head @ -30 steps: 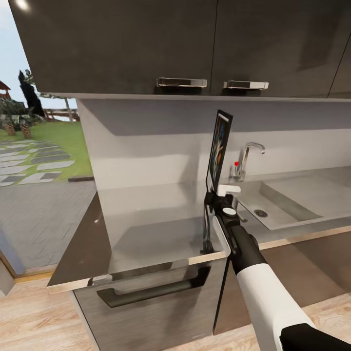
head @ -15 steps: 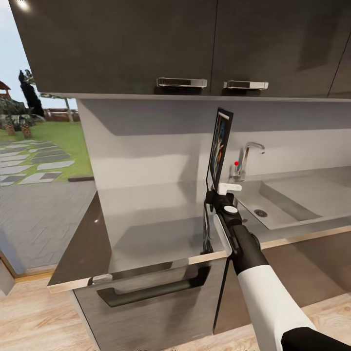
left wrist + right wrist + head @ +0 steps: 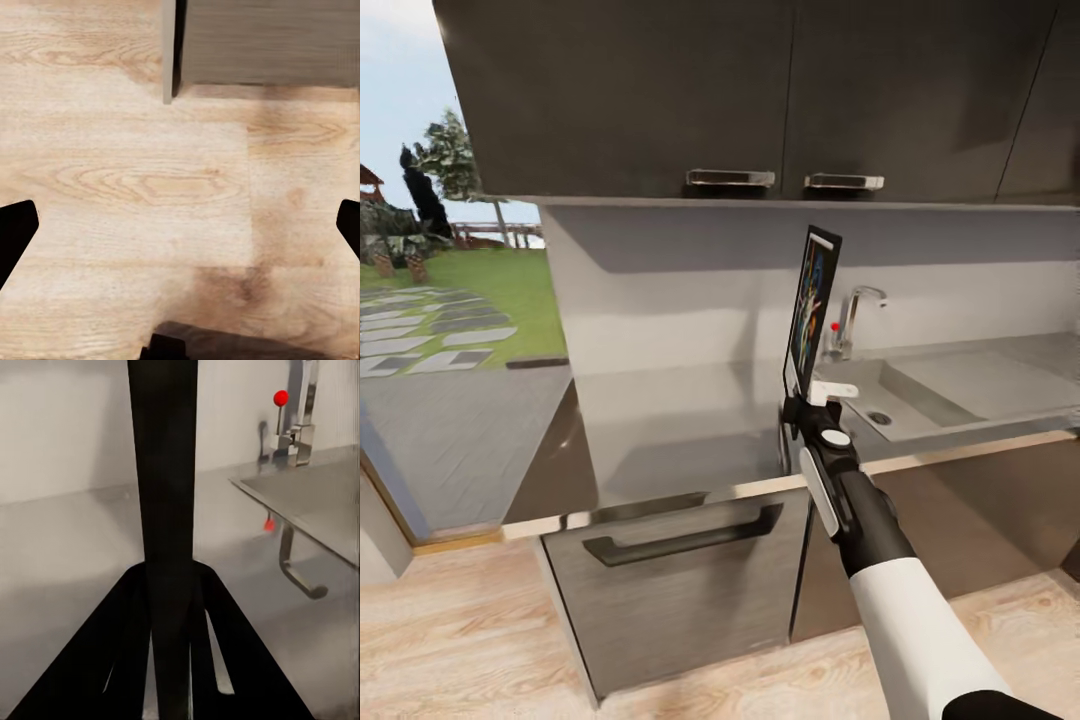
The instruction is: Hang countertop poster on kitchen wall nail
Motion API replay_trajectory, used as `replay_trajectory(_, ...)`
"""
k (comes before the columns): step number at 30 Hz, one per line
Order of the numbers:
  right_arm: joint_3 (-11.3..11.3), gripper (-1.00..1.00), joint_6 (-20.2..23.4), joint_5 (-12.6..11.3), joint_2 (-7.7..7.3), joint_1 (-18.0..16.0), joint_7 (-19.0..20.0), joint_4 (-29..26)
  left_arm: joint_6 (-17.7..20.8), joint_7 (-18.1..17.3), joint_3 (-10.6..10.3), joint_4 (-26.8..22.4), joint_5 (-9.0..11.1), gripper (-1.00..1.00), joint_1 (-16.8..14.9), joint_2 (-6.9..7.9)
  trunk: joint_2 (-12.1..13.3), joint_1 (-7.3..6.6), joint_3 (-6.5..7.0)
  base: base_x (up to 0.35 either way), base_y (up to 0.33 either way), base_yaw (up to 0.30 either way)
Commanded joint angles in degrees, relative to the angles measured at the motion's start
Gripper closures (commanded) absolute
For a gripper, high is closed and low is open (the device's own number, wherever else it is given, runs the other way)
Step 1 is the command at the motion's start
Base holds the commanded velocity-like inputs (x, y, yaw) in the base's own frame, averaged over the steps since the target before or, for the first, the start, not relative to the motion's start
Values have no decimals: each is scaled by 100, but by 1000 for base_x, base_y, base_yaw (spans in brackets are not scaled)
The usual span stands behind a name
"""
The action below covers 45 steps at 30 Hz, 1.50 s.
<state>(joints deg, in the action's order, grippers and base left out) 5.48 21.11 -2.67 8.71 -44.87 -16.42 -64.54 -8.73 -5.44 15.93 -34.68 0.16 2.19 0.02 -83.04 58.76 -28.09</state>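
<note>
Camera backed off; right jaws (image 3: 807, 398) clamping poster (image 3: 812, 303).

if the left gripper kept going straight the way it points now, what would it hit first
Most likely the wooden floor: the left gripper looks straight down at it, fingers wide apart, nothing between. The grey cabinet base sits off to one side, though depth is hard to judge.

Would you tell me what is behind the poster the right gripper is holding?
Behind the poster stands the grey wall, with the tap and sink just beside it. The strip of wall directly behind the poster is covered.
</note>
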Motion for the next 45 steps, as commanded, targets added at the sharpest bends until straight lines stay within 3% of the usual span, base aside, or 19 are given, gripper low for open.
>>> replay_trajectory(1, 13, 100, 25, -31, 0, 1, -45, -15, -6, -45, 24, -4, 2, -100, 0, -2, -4, -3, -5, -335, 0, 0)
replay_trajectory(19, 23, 100, 25, -40, 0, 282, -45, -221, -6, -45, 24, -4, 2, -100, 0, -2, -4, -3, -5, -337, 0, 0)
replay_trajectory(32, 60, 100, 46, -36, -8, 1010, -30, -1169, -6, -45, 24, -4, -2, -100, 0, -2, -4, -3, -5, -337, 0, 0)
replay_trajectory(40, 66, 100, 70, -34, -9, 1169, -22, -1401, -6, -45, 24, -4, -6, -100, 0, -2, -4, -3, -5, -337, 0, 0)
replay_trajectory(45, 74, 100, 263, -40, -14, 1503, 10, -1863, -6, -45, 24, -4, -4, -100, 0, -2, -4, -3, -5, -337, 0, 0)
